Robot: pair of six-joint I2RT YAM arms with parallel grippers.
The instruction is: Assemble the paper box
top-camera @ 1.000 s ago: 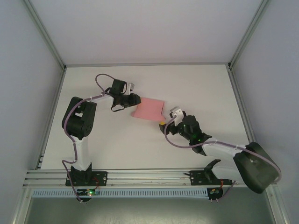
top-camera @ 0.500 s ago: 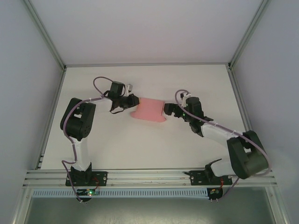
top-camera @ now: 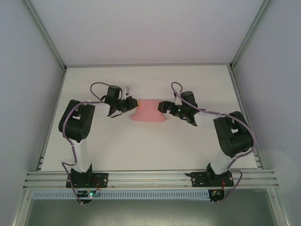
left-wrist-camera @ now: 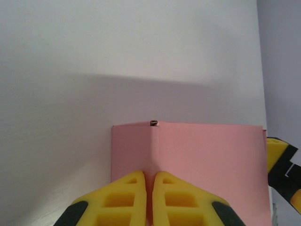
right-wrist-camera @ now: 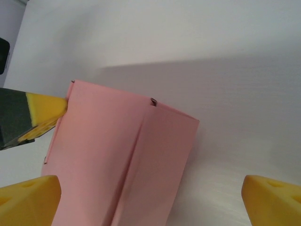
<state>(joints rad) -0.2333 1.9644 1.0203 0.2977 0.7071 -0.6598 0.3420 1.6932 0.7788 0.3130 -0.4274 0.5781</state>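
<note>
The paper box is a partly folded pink card piece with a lengthwise crease, lying mid-table between the two arms. My left gripper is at its left edge. In the left wrist view the yellow fingertips of the left gripper are pinched together on the paper box at its lengthwise crease. My right gripper is at the box's right edge. In the right wrist view the right gripper stands wide open, and the paper box lies between its fingers, nearer the left one.
White tabletop inside white enclosure walls, with metal frame rails along the sides and a rail at the near edge. The left arm's yellow finger shows at the box's far edge in the right wrist view.
The right arm swung from the near right up to the box's right edge. The left gripper closed on the left edge. The box shifted slightly.
</note>
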